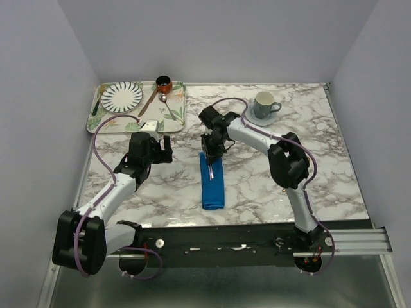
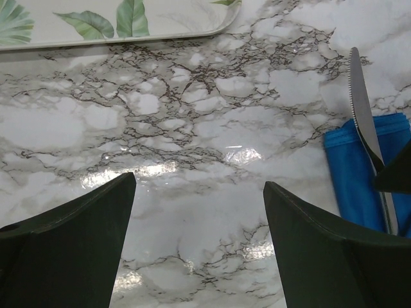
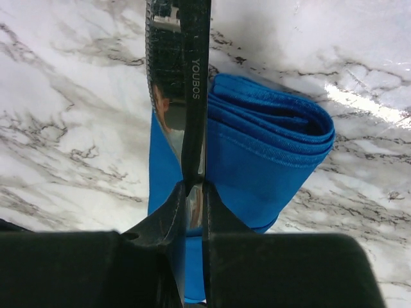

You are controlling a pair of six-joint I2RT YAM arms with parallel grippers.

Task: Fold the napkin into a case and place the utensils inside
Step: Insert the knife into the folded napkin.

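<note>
Firmly pinched between the fingers of my right gripper (image 3: 194, 192) is a silver knife (image 3: 182, 96), its serrated blade reaching past the open end of the blue case (image 3: 270, 147); the case lies folded lengthwise on the marble table (image 2: 192, 96) directly beneath that hand; my left gripper (image 2: 198, 183) hangs spread wide and empty over the marble, near the leaf-patterned tray (image 2: 128, 35).

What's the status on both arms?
Left gripper: jaws open, over bare marble. Right gripper: jaws shut on silver knife, its handle end entering the folded blue case. No obstruction seen.
</note>
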